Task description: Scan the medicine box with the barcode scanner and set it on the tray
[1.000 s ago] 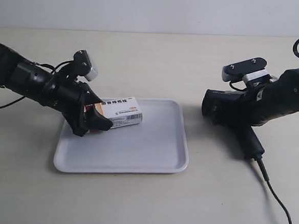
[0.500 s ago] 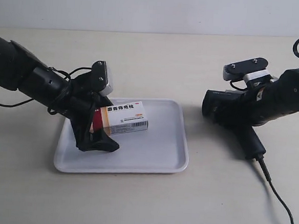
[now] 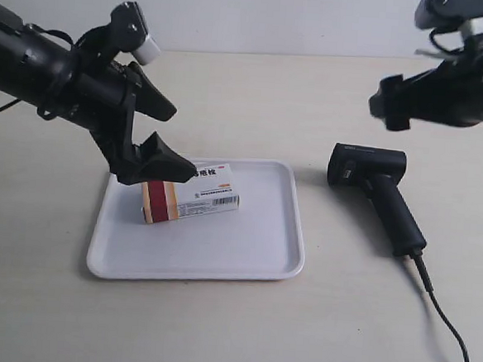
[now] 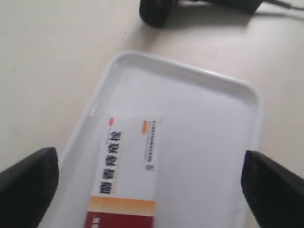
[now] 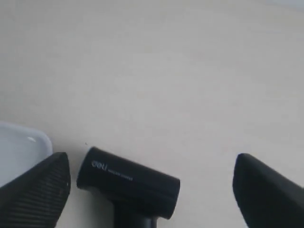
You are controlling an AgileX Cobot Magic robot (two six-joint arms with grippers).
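1. The medicine box lies flat in the tray, centre-left of frame.
2. It looks like a light, crushable carton, best pinched across its long sides.
3. The left end effector gapes wide above it, empty.
4. The right end effector is spread wide over the barcode scanner on the tabletop.

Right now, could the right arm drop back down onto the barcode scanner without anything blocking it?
Probably yes. The right gripper hangs open above the barcode scanner, which lies alone on the table beside the tray; nothing sits between them.
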